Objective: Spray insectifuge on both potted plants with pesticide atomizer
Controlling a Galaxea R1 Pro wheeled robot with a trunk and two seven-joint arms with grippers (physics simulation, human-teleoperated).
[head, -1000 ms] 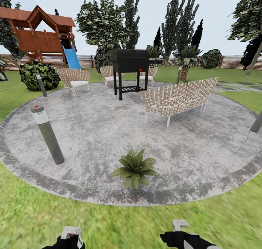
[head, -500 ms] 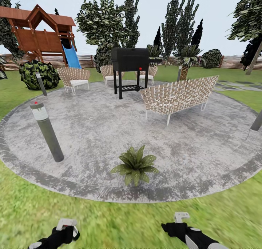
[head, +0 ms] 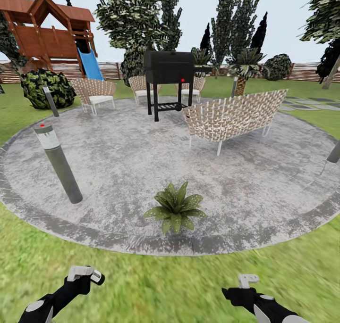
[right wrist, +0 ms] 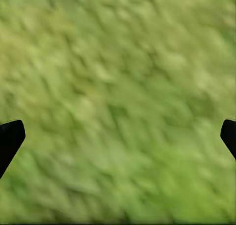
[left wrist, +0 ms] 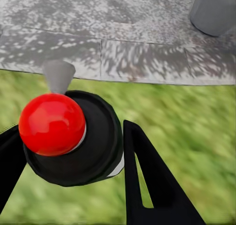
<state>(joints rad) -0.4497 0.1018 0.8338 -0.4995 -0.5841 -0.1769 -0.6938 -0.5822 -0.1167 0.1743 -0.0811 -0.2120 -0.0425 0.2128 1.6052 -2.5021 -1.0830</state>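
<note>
The slender black pesticide atomizer with a red top (left wrist: 54, 124) is sitting between the left gripper's (left wrist: 73, 151) black fingers (left wrist: 147, 180), which are clenching it. The right gripper's (right wrist: 118, 136) fingers (right wrist: 10, 139) are spreading wide over green lawn (right wrist: 118, 87), grasping nothing.

The left tool (head: 80, 276) has moved outward to the left and higher in the head view, and the right tool (head: 246, 285) outward to the right. The camera has also shifted slightly.
</note>
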